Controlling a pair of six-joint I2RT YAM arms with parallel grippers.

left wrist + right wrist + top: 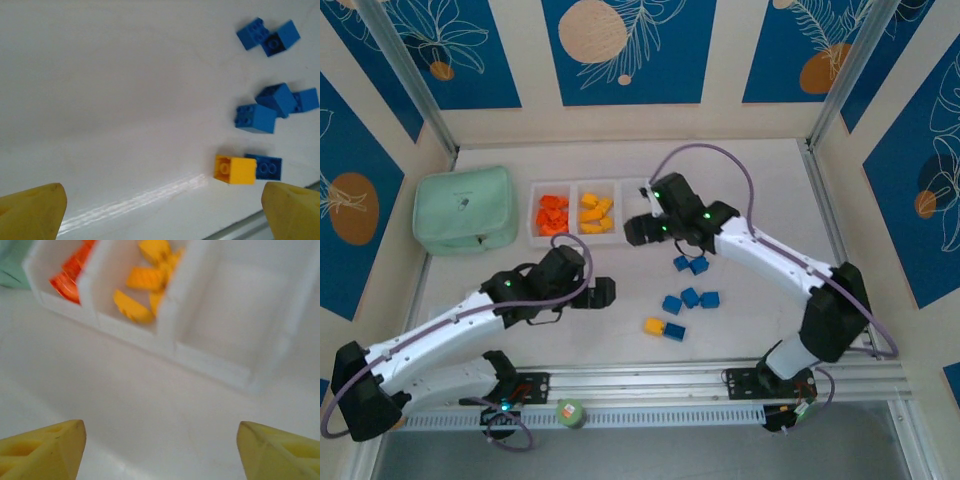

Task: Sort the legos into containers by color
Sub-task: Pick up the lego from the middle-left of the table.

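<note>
The left pincer [162,216] hangs open over the white surface [100,100], its yellow fingertips [32,210] spread wide. One loose yellow-orange plastic brick [235,170] lies just ahead to its right, touching a blue brick [265,167], with five more blue bricks [256,118] beyond. Farther off, the right pincer [160,450], likewise open, faces the white translucent plastic tray [210,365]. Orange-red bricks [70,275] and yellow-orange bricks [145,285] sit in the compartments ahead to its left.

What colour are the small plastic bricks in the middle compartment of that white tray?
Yellow-orange; the small plastic bricks show best in the right wrist view.
</note>
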